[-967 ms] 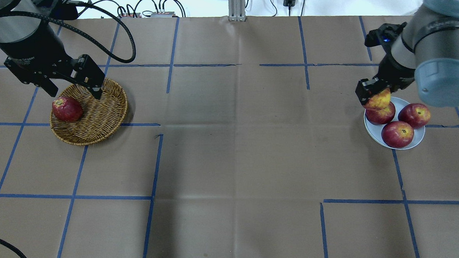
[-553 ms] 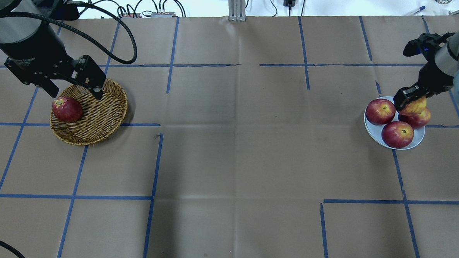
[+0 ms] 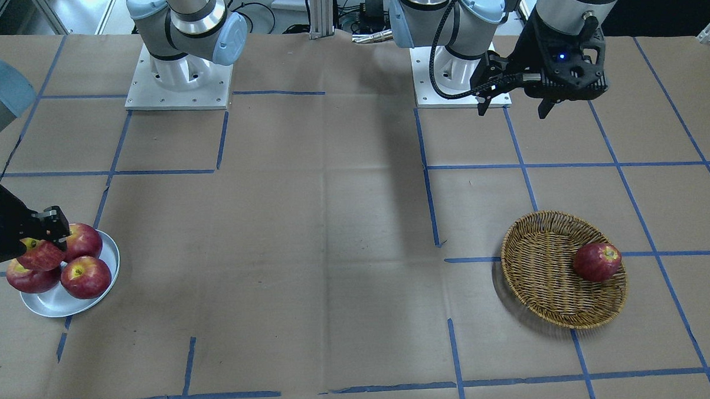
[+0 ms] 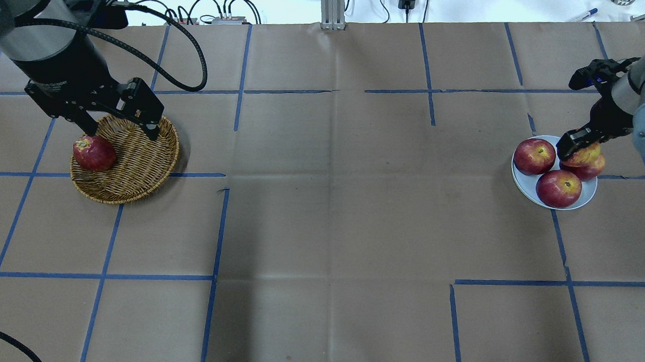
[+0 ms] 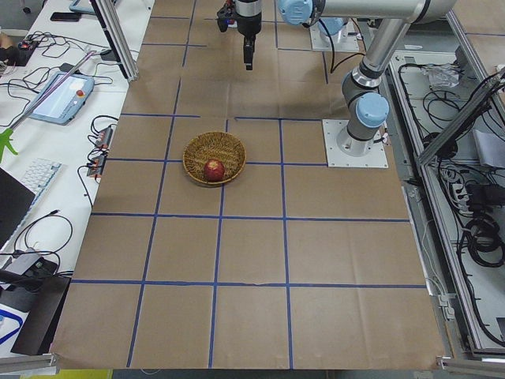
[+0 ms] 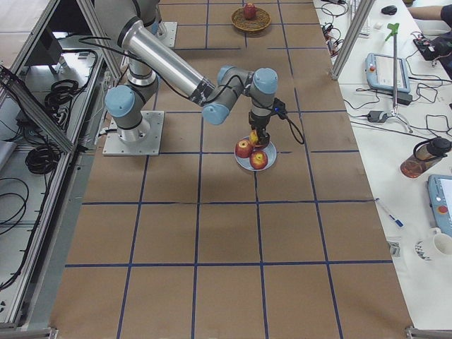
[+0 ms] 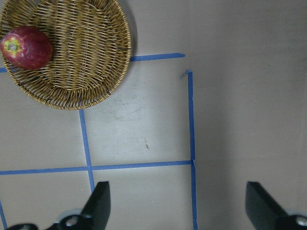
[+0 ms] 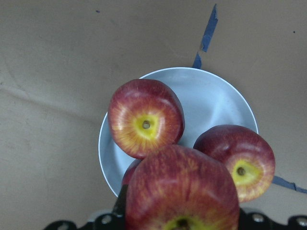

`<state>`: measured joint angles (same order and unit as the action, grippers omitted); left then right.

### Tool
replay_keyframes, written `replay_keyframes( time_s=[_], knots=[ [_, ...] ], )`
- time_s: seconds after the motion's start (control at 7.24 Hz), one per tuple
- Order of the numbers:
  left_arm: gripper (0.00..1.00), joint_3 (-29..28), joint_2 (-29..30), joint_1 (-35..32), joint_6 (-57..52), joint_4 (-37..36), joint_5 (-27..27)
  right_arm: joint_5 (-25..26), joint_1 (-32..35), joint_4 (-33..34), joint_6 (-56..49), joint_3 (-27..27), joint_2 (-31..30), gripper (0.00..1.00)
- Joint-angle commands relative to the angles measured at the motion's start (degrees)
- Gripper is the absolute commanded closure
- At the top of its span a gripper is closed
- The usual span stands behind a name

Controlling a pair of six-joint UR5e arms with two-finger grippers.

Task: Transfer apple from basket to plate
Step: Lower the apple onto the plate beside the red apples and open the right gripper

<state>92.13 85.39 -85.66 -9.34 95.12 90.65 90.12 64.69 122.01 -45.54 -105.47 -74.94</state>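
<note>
My right gripper (image 4: 576,147) is shut on the apple (image 4: 584,155), streaky pinkish-red with a yellow patch. It holds the apple over the right side of the pale plate (image 4: 520,183), right above one of the three darker red apples lying there. In the right wrist view the apple (image 8: 182,191) fills the bottom, above the plate (image 8: 216,103). The wicker basket (image 4: 138,162) sits at the left with one dark red apple (image 4: 94,153) in it. My left gripper (image 4: 123,131) is open and empty high above the table, to the right of the basket.
The plate's other apples are at its left (image 4: 534,156) and front (image 4: 559,188), leaving little bare plate. Blue tape lines cross the brown paper table. Cables and a keyboard lie beyond the far edge.
My right gripper carried the apple from the plate's left side across to its right side and a little lower. My left gripper shifted slightly right beside the basket, still open.
</note>
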Motion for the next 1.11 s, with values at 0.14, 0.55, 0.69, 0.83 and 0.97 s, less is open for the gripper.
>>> replay_keyframes(
  time_s=[0.14, 0.55, 0.69, 0.83, 0.97],
  knots=[
    [0.01, 0.0, 0.4, -4.0, 4.0, -0.4, 0.0, 0.0, -2.1, 1.1, -0.2, 0.0, 1.7, 0.55],
    [0.01, 0.1, 0.4, -4.5, 4.1, -0.4, 0.0, -0.3, -1.8, 1.0, 0.2, 0.1, 0.8, 0.4],
    [0.01, 0.8, 0.8, -4.6, 4.2, -0.4, 0.1, -1.8, -1.8, 1.0, 0.2, 0.0, 0.8, 0.43],
    [0.01, 1.8, 0.3, -4.5, 4.0, -1.0, 0.3, -2.1, -1.7, 0.8, 0.2, 0.0, 0.7, 0.43],
    [0.01, 1.8, 0.3, -4.5, 4.1, -2.0, 0.1, -2.2, -1.6, 0.6, 0.1, 0.0, 1.1, 0.29]
  ],
)
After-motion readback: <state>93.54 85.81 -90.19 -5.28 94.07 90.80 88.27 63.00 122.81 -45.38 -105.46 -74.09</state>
